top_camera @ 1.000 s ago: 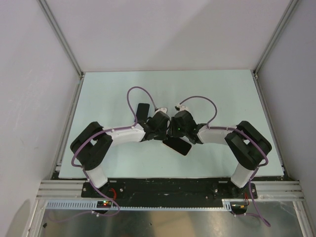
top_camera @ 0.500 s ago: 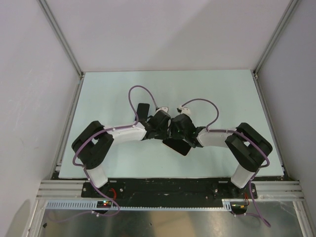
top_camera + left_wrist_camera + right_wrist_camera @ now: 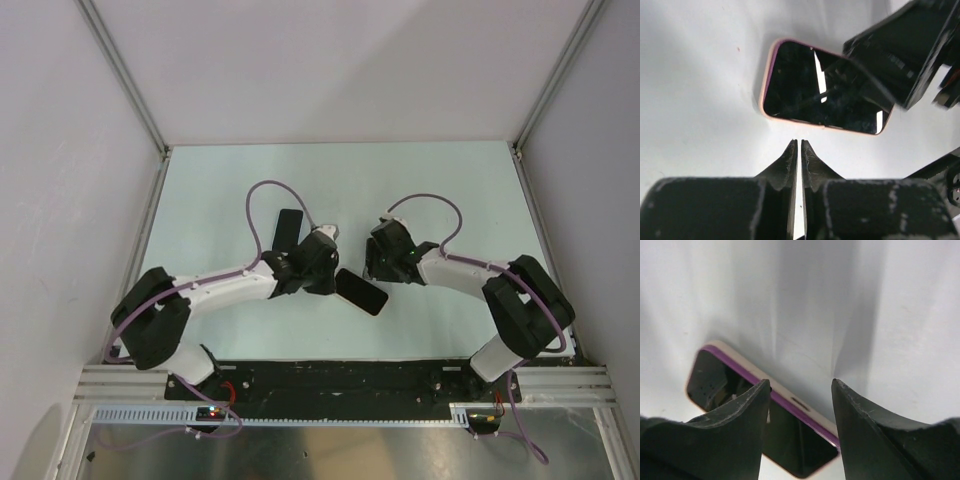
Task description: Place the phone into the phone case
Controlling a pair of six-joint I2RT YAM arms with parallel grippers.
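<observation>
The phone (image 3: 361, 291), a glossy black slab with a pale rim, lies flat on the table between the two grippers. It also shows in the left wrist view (image 3: 825, 95) and in the right wrist view (image 3: 765, 415). The phone case (image 3: 288, 228), a matte black slab, lies behind the left wrist and is partly hidden by it. My left gripper (image 3: 328, 278) (image 3: 799, 142) is shut and empty, just short of the phone's long edge. My right gripper (image 3: 373, 267) (image 3: 799, 385) is open and empty, above the phone's far edge.
The pale green table (image 3: 460, 190) is walled by white panels with metal frame posts at the back corners (image 3: 164, 150). The right gripper's body (image 3: 910, 50) hangs over the phone's right end in the left wrist view. Purple cables (image 3: 262, 200) loop above both wrists.
The two grippers, close together over the phone before, have drawn apart. The right gripper has moved right and back. The phone now lies uncovered on the table.
</observation>
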